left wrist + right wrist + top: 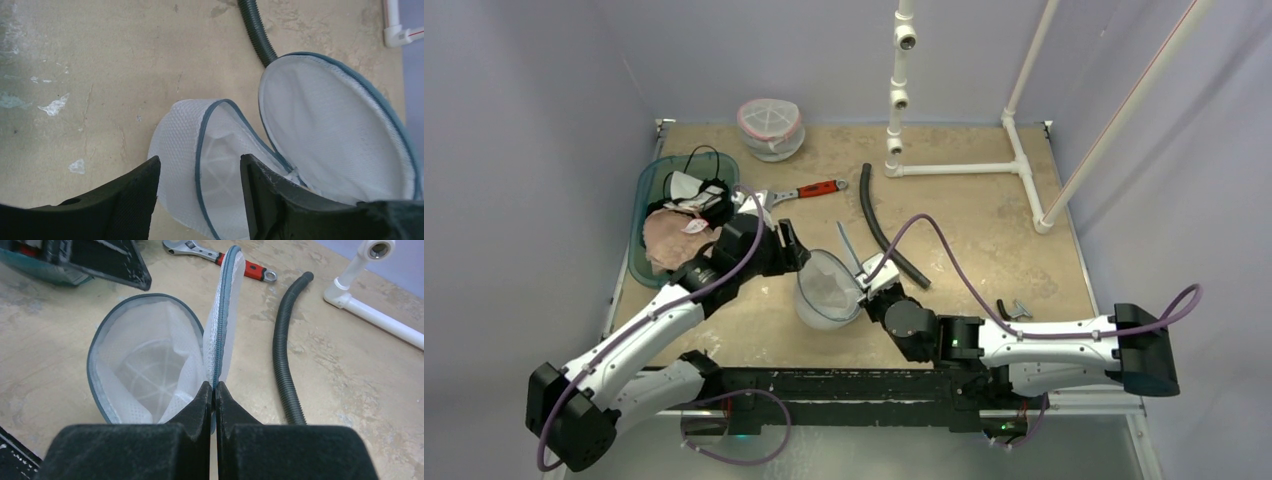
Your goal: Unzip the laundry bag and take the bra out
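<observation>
Where the two arms meet near the middle of the worktop (984, 250), a white mesh laundry bag (824, 290) lies unzipped, its round mouth edged in grey-blue zipper tape. The lid flap (225, 300) stands up on edge at the bag's right side.

The right gripper (214, 387) reaches in from the right. Its jaws are pressed together on the zipper edge of that flap, pinching it right where the flap joins the bag's body. In the right wrist view the flap rises straight out from between the jaws.

The left gripper (200, 159) hangs at the bag's left side with its jaws spread and nothing between them. In the left wrist view the bag's open rim shows through the gap between the jaws — whether they touch it cannot be told.

A teal bin (646, 190) sits well apart at the left edge, holding a beige-pink garment (669, 240) and a black and white one; which of these is the bra cannot be told.

Beyond the bag lie a black ribbed hose (879, 225) and a red-handled wrench (809, 190) — both clear of the bag.
</observation>
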{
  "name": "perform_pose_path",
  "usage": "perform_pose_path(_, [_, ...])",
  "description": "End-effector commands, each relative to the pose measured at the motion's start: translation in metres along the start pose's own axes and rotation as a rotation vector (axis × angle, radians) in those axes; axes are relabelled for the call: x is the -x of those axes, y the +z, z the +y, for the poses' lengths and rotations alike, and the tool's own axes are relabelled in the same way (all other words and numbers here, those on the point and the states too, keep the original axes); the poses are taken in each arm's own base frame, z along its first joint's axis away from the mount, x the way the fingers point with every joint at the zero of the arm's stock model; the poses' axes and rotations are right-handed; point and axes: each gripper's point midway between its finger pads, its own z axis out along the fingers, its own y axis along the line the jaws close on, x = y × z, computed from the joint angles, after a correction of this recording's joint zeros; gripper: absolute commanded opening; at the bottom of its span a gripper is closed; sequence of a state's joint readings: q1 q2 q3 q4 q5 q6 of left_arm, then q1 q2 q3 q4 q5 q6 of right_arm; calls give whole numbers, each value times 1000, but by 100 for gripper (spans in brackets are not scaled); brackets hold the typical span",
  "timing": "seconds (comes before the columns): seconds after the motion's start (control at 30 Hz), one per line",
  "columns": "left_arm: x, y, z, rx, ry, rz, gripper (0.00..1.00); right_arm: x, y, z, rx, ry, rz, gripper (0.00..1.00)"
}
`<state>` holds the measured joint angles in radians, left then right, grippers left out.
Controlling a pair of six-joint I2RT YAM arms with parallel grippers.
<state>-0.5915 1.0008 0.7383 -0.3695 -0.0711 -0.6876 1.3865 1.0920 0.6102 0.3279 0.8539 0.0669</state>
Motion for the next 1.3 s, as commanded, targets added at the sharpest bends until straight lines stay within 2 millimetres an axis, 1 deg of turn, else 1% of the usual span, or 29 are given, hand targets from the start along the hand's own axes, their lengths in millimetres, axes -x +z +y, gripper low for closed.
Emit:
perform_pose_path(0.0, [29,-27,-29,-81,-122,-70,61,2,-1,-7,-69,-4,-27,0])
perform_pose_path(0.07, [36,-33,-43,-127,-191,-66,66,0,-1,-5,-82,-27,-25,0])
perform_pose_path(0.1, [40,-36,-54,-176,-220,-69,68,-2,-2,-4,-91,-40,-24,0])
perform_pose_path(0.13, [39,-38,-63,-221,-247,-49,69,-3,-2,-3,-98,-51,-22,0])
perform_pose_path(0.2, [43,-41,-82,-301,-295,-31,72,-4,-3,-3,-115,-67,-21,0])
perform_pose_path(0.3, [47,-41,-102,-376,-355,3,75,-5,-5,-3,-130,-76,-25,0])
perform_pose_path(0.37, [49,-36,-106,-384,-390,11,78,-4,-6,-3,-135,-84,-30,0])
perform_pose_path(0.43, [47,-26,-105,-363,-413,28,80,-4,-6,-1,-130,-104,-36,0])
perform_pose_path(0.6, [46,-10,-109,-349,-440,65,80,-8,-5,3,-140,-135,-38,0])
perform_pose_path(0.77, [39,7,-111,-337,-444,106,80,-7,-6,7,-143,-157,-49,0])
perform_pose_path(0.8, [37,10,-110,-331,-443,112,77,-7,-6,8,-140,-158,-51,0])
perform_pose_path(0.87, [33,14,-110,-324,-440,121,68,-7,-6,8,-138,-160,-52,0])
perform_pose_path(1.07, [25,14,-110,-338,-409,134,32,-8,-7,11,-114,-156,-50,0])
perform_pose_path(1.13, [25,12,-110,-348,-395,128,16,-8,-7,14,-101,-147,-45,0])
perform_pose_path(1.17, [24,11,-110,-351,-385,126,7,-8,-7,15,-92,-136,-43,6])
perform_pose_path(1.2, [24,10,-109,-353,-378,122,0,-8,-8,18,-74,-129,-35,25])
perform_pose_path(1.23, [25,9,-109,-356,-368,114,0,-8,-8,22,-48,-116,-28,44])
perform_pose_path(1.27, [25,8,-108,-358,-356,108,0,-7,-10,24,-32,-112,-23,60])
